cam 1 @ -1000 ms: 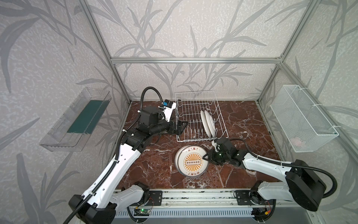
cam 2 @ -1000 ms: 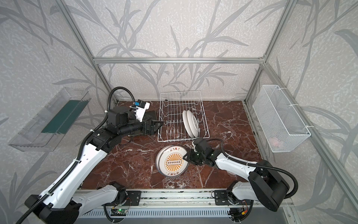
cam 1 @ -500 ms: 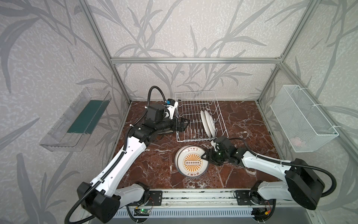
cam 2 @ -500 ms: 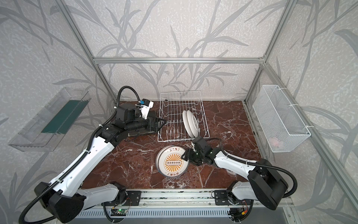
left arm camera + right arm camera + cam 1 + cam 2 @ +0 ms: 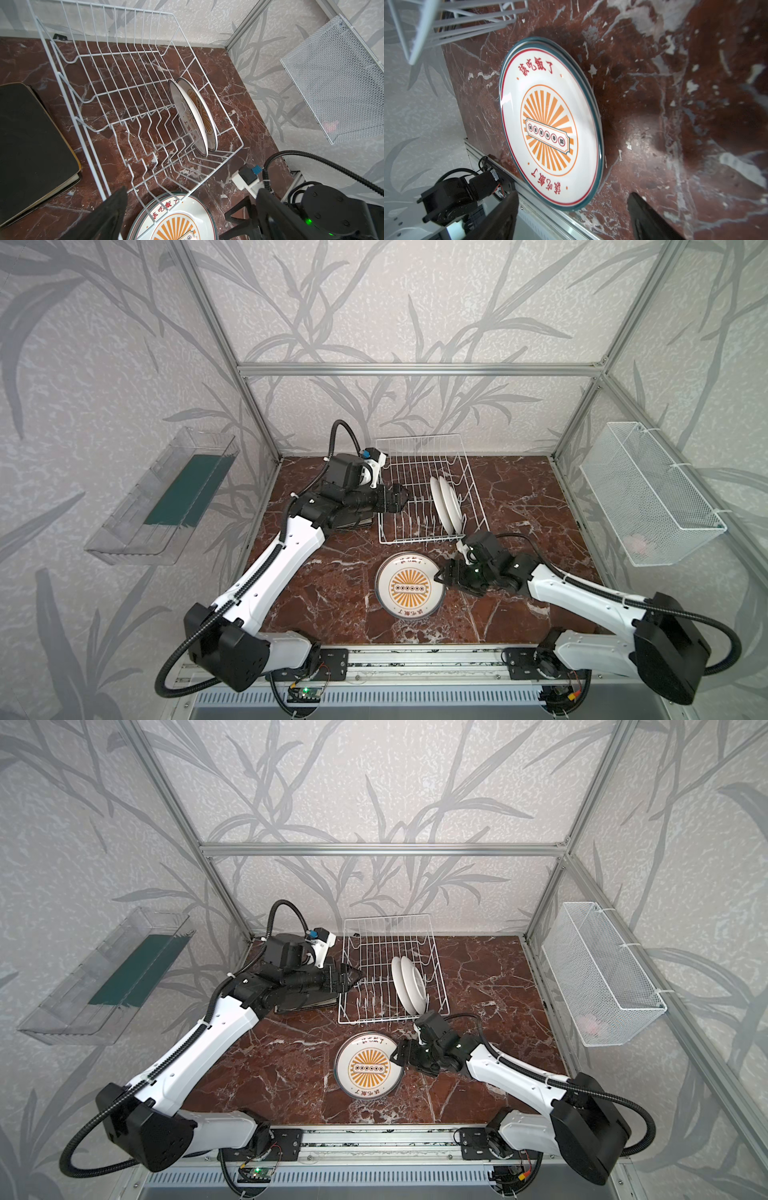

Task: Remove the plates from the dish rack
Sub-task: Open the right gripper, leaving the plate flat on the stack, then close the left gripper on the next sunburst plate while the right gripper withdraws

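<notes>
The white wire dish rack [image 5: 419, 472] [image 5: 386, 952] [image 5: 124, 93] stands at the back of the table. Two round white plates [image 5: 446, 506] [image 5: 409, 986] [image 5: 193, 116] stand upright at its right end. Another round plate with an orange sunburst [image 5: 409, 591] [image 5: 368, 1067] [image 5: 550, 124] lies flat in front of the rack, seemingly on a second one. My right gripper [image 5: 440, 574] [image 5: 571, 218] is open at this plate's right rim, holding nothing. My left gripper [image 5: 399, 499] [image 5: 191, 218] hangs open and empty over the rack's left side. A black book-like object [image 5: 31, 145] lies left of the rack.
A clear plastic tray [image 5: 166, 497] hangs on the left wall and a white mesh basket [image 5: 648, 493] on the right wall. The aluminium rail [image 5: 415, 655] runs along the table's front edge, close to the flat plate.
My right gripper has opened and let go of the sunburst plate, which now lies on the table. My left arm has swung back and right, over the rack's left side.
</notes>
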### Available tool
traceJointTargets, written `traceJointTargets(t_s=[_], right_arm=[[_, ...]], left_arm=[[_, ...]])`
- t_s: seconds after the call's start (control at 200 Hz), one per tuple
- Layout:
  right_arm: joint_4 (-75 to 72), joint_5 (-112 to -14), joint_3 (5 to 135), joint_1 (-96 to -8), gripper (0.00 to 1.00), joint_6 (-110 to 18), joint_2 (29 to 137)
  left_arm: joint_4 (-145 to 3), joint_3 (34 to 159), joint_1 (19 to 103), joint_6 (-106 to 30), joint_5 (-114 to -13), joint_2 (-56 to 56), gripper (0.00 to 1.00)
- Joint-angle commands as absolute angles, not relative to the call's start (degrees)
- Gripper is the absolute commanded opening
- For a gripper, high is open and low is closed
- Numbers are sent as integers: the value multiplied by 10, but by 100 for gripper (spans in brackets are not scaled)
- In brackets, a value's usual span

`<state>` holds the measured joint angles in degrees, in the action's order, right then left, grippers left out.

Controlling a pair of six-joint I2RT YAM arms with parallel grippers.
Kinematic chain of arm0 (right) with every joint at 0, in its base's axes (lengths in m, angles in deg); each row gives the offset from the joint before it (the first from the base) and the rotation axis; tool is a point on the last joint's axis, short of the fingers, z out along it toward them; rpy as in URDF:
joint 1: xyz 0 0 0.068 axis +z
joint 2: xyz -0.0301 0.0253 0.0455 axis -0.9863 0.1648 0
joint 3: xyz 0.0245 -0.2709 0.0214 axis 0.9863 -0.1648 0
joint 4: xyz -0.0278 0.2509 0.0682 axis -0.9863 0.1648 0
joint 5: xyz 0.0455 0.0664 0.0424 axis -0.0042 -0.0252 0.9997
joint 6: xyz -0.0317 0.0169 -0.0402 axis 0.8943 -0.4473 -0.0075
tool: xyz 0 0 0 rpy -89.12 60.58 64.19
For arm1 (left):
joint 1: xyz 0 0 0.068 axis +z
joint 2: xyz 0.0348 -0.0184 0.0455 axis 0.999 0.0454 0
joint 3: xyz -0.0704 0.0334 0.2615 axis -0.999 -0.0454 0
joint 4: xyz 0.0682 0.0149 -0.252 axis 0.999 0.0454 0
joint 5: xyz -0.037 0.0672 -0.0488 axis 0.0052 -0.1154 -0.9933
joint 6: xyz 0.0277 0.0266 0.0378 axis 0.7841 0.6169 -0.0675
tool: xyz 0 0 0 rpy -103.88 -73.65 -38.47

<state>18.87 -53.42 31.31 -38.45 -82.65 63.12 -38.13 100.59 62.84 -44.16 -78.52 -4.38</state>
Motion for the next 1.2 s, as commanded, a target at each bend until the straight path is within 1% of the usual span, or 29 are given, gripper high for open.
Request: traceJointTargets(t_s=[0.0,0.14,0.255,0.38,0.49,0.535,0.73,0.815,0.91,1.115,1.195], right_arm=[[261,-583,335,-385,100,-784,579],[303,-619,353,-402,99,-725,516],[337,-628,376,-438,99,-672,483],[361,-631,399,-486,99,-608,464],[382,-624,425,-531,99,-565,464],[389,-620,435,-549,99,-551,466],[397,-589,462,-615,99,-524,462],[395,-577,467,-634,99,-520,460],[392,-564,472,-648,99,-518,460],[377,-549,472,-664,99,-514,464],[370,-542,470,-669,99,-516,468]], left_arm=[[-388,1036,622,-492,-810,-13,95],[-382,1064,609,-509,-813,34,90],[-376,1097,599,-525,-827,78,84],[-362,1136,583,-534,-829,125,80],[-329,1186,575,-533,-830,171,74],[-315,1206,572,-533,-831,189,70],[-243,1295,561,-517,-820,264,61],[-228,1314,559,-519,-818,288,57],[-213,1327,558,-519,-811,308,55],[-237,1329,557,-531,-835,329,48],[-246,1336,558,-538,-851,344,44]])
